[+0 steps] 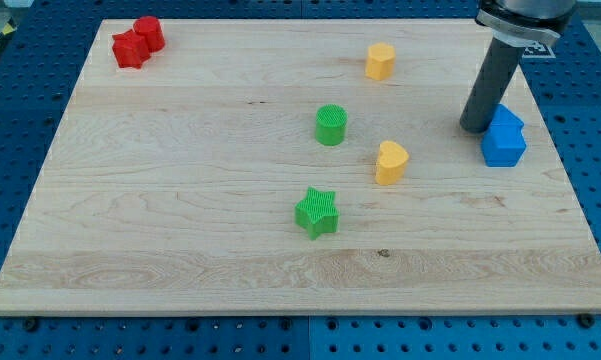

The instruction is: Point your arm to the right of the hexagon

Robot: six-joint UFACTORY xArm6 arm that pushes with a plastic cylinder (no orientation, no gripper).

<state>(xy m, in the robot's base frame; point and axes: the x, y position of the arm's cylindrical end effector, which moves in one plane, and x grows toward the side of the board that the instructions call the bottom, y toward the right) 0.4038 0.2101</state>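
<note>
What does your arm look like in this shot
My arm ends in a straight, dark grey cylindrical rod. Its top meets a wider, mostly silver-grey collar, cut off by the view's top. My tip sits just left of the blue blocks.

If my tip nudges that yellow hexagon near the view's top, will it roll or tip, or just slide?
The yellow hexagon probably slides: it sits squat on a flat face, so tipping seems unlikely. Its flat sides suggest it won't roll, though an off-centre push may spin it. The wooden board looks smooth. My tip is at the view's right, touching the blue blocks.
</note>
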